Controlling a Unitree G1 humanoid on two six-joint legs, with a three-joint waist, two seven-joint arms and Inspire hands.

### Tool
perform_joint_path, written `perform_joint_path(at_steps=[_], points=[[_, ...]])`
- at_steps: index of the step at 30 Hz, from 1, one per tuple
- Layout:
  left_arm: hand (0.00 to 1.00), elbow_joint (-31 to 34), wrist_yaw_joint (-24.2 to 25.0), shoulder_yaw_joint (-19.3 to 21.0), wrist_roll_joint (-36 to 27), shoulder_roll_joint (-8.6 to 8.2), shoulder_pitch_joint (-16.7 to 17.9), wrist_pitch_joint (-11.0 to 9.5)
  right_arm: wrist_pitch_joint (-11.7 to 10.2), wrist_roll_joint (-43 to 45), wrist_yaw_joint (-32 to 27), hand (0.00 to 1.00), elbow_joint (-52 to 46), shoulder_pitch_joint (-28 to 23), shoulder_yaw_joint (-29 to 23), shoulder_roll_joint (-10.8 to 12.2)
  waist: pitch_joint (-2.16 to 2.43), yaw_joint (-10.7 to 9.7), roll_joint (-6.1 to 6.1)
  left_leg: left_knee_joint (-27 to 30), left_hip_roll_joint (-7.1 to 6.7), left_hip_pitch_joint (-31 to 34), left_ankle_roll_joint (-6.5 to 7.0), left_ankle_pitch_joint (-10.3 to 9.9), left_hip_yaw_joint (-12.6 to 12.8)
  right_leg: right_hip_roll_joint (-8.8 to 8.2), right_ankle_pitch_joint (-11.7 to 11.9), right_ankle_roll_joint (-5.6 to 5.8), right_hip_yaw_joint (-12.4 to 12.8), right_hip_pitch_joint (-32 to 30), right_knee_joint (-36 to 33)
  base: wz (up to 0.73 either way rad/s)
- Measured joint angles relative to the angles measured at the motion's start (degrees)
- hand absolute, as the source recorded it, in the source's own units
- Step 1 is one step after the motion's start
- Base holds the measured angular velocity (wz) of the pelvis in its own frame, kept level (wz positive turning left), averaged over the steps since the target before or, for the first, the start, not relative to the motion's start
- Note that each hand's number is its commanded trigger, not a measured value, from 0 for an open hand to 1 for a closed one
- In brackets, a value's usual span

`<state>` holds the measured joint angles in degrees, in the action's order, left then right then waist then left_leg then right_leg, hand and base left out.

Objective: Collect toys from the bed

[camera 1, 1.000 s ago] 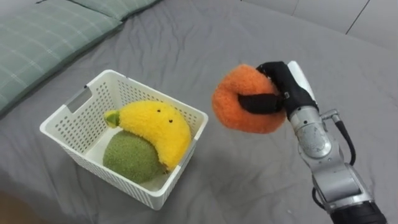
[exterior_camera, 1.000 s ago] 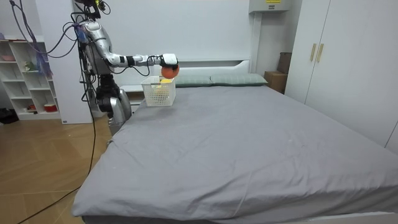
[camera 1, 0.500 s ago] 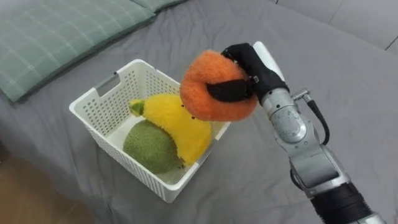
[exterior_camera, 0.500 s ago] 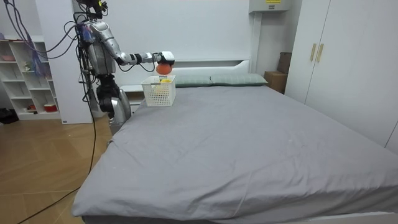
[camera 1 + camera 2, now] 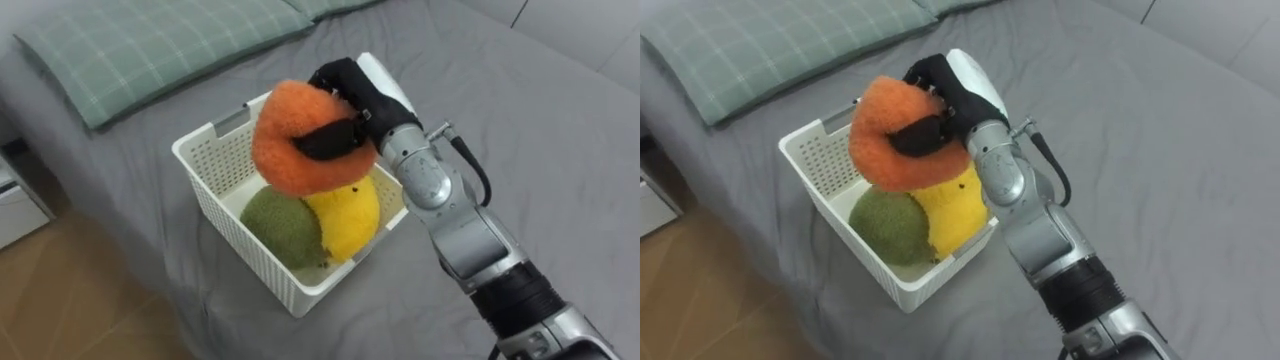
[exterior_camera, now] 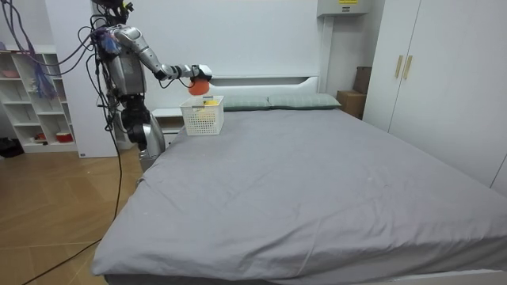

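My right hand [image 5: 352,98] [image 5: 938,92] is shut on a round orange plush toy [image 5: 305,135] [image 5: 898,141] and holds it directly above the white slotted basket [image 5: 224,172] [image 5: 820,160]. Inside the basket lie a yellow plush toy [image 5: 350,211] [image 5: 952,212] and a green round plush toy [image 5: 282,224] [image 5: 887,226]. The basket stands on the grey bed [image 5: 560,160] near its head corner. In the room view I stand beside the bed with the right arm stretched over the basket [image 6: 203,116], the orange toy [image 6: 197,87] in the hand [image 6: 201,73].
A green checked pillow [image 5: 150,45] lies just behind the basket. The bed edge drops to a wooden floor [image 5: 90,300] at the lower left, beside a white nightstand [image 5: 18,200]. Shelves [image 6: 36,95] stand behind me; wardrobes [image 6: 428,71] are across the room.
My right hand has carried the orange toy leftward from beside the basket to directly above it. The camera view has turned with it.
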<state>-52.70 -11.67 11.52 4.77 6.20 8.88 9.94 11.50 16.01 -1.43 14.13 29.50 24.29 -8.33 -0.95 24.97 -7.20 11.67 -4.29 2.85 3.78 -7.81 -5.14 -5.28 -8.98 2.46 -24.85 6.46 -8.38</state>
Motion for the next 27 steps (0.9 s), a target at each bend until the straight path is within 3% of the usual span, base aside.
perform_joint_path(at_steps=[8, 13, 27], points=[[0.00, -0.4, -1.0, 0.1, 0.5, 0.18, -0.7, 0.0, 0.5, 0.0, 0.2, 0.00, 1.0, 0.0, 0.2, 0.0, 0.06, 0.9, -1.10, 0.0, -0.51, 0.8, -0.21, 0.7, -1.7, 0.06, -0.1, 0.11, -0.3, 0.0, 0.6, 0.12], [0.00, -2.2, -1.2, 0.1, 0.6, 0.22, -0.8, 0.0, 0.5, 0.0, 1.2, 0.00, 1.6, 0.0, 0.4, 0.0, -0.23, 1.5, -1.72, 0.0, -0.50, 0.9, -0.27, 0.7, -1.9, 0.11, -0.1, 0.11, -0.3, 0.1, 0.6, 0.01], [0.00, -2.5, -1.5, -1.1, 0.5, 0.60, -2.3, 0.1, 0.5, -2.9, 1.0, 0.00, 5.2, 0.0, 0.6, -0.1, -0.59, 1.7, -1.60, 0.1, -0.49, 1.4, -0.31, 0.8, -1.9, 0.17, -0.1, 0.11, 1.0, -0.4, 0.6, 0.00]])
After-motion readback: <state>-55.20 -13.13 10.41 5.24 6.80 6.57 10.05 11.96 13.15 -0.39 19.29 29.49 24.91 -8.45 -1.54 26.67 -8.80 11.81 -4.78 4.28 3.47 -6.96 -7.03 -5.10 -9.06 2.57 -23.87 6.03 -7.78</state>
